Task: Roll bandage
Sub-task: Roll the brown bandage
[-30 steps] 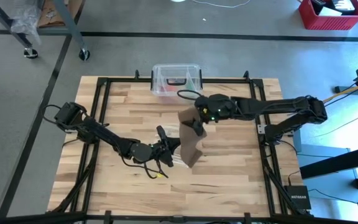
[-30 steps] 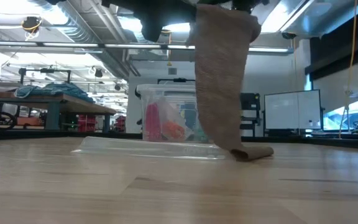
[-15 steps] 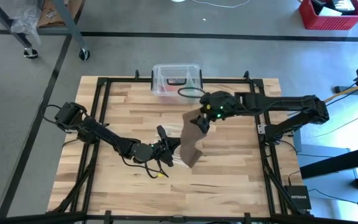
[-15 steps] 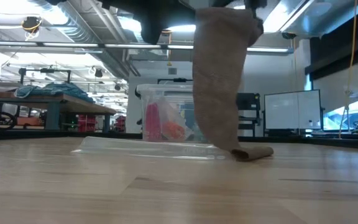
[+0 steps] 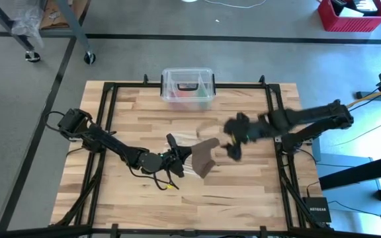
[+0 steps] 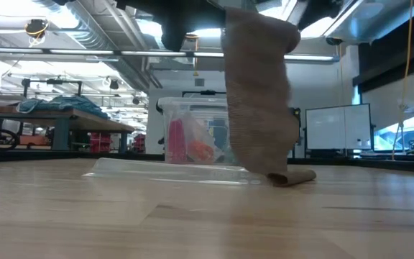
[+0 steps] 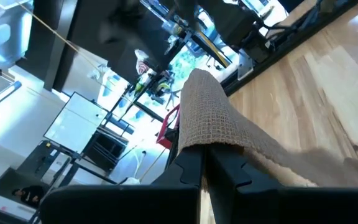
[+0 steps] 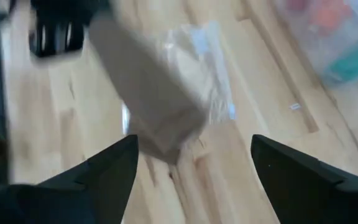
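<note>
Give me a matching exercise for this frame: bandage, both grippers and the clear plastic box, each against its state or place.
Things:
1. bandage
2. left gripper
3. right gripper
4. clear plastic box

States or places:
A. open, holding nothing
B. at the table's far edge, colourful items inside
C. shut on the fabric
D. hanging up from the table, lower end lying on the wood

Pairs: 1-D, 2-C, 3-A, 4-B

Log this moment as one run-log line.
task: roll bandage | left gripper: shut on bandage, held up | right gripper: open, empty, beside bandage | clear box: table's far edge
</note>
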Action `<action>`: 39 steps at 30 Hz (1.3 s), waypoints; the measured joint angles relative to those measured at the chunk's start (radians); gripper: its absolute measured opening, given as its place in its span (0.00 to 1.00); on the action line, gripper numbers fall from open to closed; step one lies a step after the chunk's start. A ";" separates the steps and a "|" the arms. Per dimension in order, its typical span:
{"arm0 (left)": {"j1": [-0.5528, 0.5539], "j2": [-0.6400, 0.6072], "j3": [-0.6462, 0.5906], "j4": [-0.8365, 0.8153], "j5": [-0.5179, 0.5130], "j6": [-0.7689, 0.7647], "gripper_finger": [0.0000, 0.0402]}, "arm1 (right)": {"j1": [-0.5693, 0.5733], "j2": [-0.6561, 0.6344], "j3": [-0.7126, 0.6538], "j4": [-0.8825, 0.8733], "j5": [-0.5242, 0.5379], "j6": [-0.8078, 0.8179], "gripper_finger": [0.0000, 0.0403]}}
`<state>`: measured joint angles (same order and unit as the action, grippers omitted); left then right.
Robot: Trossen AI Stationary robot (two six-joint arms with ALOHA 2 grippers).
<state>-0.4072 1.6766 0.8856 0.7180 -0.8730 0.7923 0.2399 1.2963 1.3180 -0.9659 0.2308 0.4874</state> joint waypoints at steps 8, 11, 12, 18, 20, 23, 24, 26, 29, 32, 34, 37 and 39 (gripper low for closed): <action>0.000 -0.003 0.000 0.024 -0.002 -0.018 0.00 | 0.235 -0.117 -0.403 0.414 0.280 0.166 0.78; 0.000 -0.003 0.000 0.038 -0.002 -0.020 0.00 | 0.254 -0.121 -0.582 0.731 0.282 0.106 0.78; 0.000 -0.003 0.000 0.036 -0.002 -0.020 0.00 | 0.253 -0.114 -0.639 0.839 0.299 0.065 0.78; 0.000 -0.003 0.001 0.036 -0.002 -0.030 0.00 | 0.206 -0.017 -0.841 1.301 0.301 -0.046 0.78; 0.000 -0.003 0.001 0.034 -0.002 -0.028 0.00 | 0.182 0.017 -0.848 1.352 0.272 -0.047 0.78; 0.002 -0.003 0.001 0.035 -0.002 -0.029 0.00 | 0.148 0.059 -0.839 1.379 0.253 -0.073 0.78; 0.002 -0.003 0.001 0.035 -0.002 -0.029 0.00 | 0.142 0.073 -0.838 1.385 0.258 -0.100 0.78; 0.002 -0.003 0.001 0.035 -0.001 -0.031 0.00 | 0.123 0.100 -0.839 1.413 0.253 -0.139 0.76; 0.001 -0.003 0.001 0.034 0.000 -0.029 0.00 | 0.104 0.132 -0.839 1.496 0.179 -0.159 0.70; 0.001 -0.003 0.001 0.034 0.000 -0.028 0.00 | 0.106 0.161 -0.839 1.580 0.165 -0.205 0.61; 0.001 -0.003 0.001 0.034 0.000 -0.027 0.00 | 0.106 0.173 -0.838 1.601 0.155 -0.228 0.53; 0.001 -0.003 0.001 0.034 0.002 -0.027 0.00 | 0.107 0.175 -0.838 1.609 0.117 -0.231 0.37; 0.001 -0.003 0.001 0.031 0.001 -0.027 0.00 | 0.111 0.170 -0.838 1.612 0.065 -0.226 0.24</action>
<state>-0.4061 1.6741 0.8864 0.7490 -0.8719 0.7654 0.3509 1.4664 0.4797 0.6462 0.2961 0.2617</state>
